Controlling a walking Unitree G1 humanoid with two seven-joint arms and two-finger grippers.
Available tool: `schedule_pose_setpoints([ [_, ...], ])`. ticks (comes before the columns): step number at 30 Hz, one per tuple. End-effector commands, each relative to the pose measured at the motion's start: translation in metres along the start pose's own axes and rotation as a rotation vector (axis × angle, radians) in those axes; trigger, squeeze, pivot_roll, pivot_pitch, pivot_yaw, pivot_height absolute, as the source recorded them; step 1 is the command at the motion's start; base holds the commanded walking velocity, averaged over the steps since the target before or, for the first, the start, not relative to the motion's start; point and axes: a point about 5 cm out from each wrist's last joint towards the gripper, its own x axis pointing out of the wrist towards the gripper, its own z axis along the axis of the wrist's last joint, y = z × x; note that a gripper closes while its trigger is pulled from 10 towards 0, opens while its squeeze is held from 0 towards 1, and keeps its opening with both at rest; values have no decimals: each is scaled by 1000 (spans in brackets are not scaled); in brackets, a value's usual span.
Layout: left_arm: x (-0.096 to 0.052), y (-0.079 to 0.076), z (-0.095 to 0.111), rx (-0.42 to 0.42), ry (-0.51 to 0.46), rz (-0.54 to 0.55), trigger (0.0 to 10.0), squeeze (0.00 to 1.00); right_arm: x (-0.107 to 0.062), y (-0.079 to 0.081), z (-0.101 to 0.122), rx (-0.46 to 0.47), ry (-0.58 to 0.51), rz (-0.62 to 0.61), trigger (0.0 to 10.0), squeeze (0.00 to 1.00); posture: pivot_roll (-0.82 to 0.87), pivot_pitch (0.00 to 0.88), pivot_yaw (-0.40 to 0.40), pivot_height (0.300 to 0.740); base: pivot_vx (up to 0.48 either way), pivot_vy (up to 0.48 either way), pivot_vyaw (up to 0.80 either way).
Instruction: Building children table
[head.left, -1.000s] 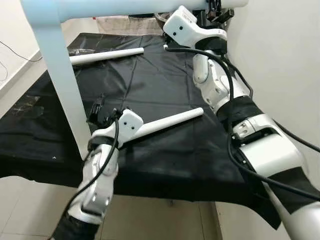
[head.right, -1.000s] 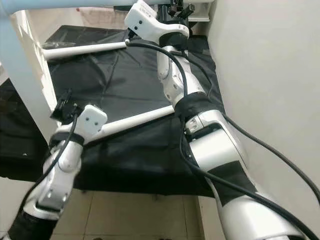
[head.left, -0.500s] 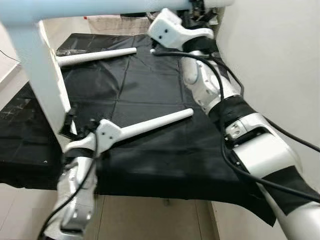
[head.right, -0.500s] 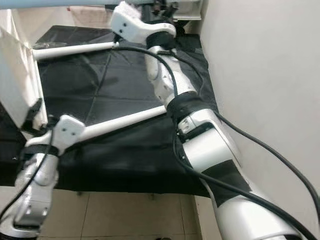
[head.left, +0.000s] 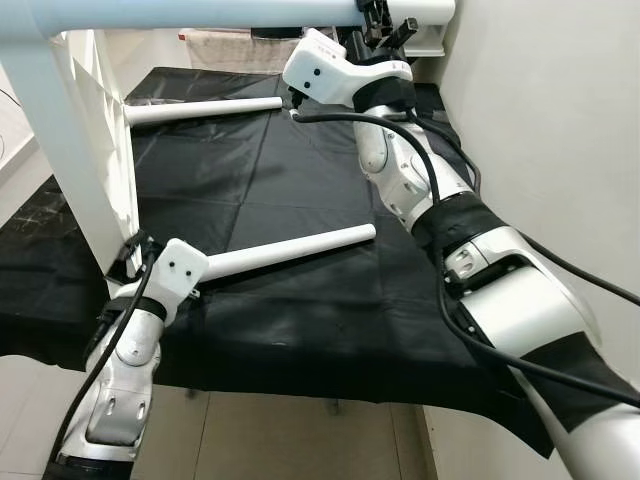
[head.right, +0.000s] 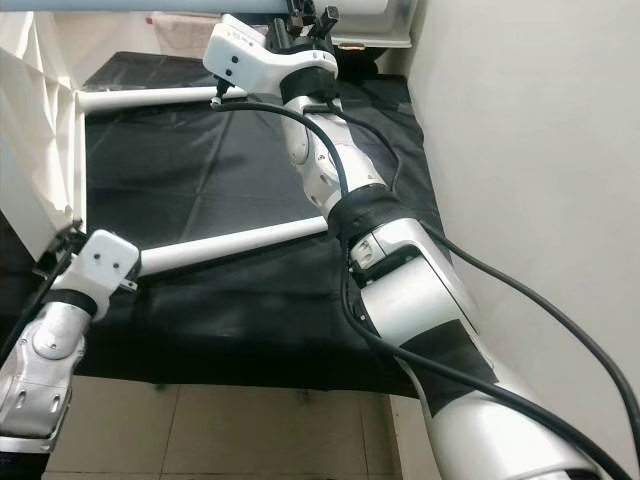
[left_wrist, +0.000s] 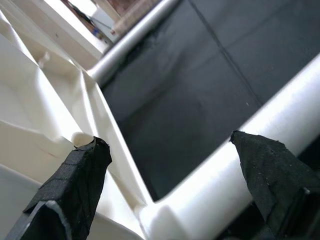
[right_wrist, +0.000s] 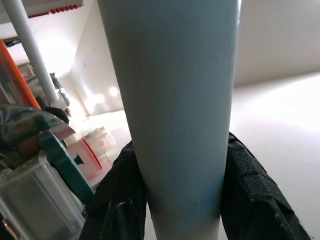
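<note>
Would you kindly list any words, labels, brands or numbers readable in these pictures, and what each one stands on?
None can be read.
The table top, the two white table legs and the black cloth bear no print.
The clutter of containers in the right wrist view shows no legible label; it is blurred.

i see the pale children's table frame (head.left: 75, 150) tipped on its side – its ribbed underside facing right, one pale-blue leg (head.left: 200, 12) running across the top. two white legs joined to its corners extend along the black cloth: one near (head.left: 290, 248), one far (head.left: 205, 109) – well apart.
</note>
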Motion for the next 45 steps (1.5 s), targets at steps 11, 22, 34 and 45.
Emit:
schedule_pose_setpoints([
  [11,16,45,-16,22,66,184,10000,0,-20,12,-50,2,231,63,10000,0,100,175,-27,740,0,0,0],
  [22,35,50,8,20,-12,205,10000,0,-20,10,-47,13,216,40,10000,0,92,178,-29,740,0,0,0],
  [34,47,33,10,-78,-31,92,10000,0,-19,11,-42,9,198,49,10000,0,90,180,-28,740,0,0,0],
  [45,60,36,6,-112,-37,88,10000,0,-19,9,-39,2,197,36,10000,0,86,172,-23,740,0,0,0],
])
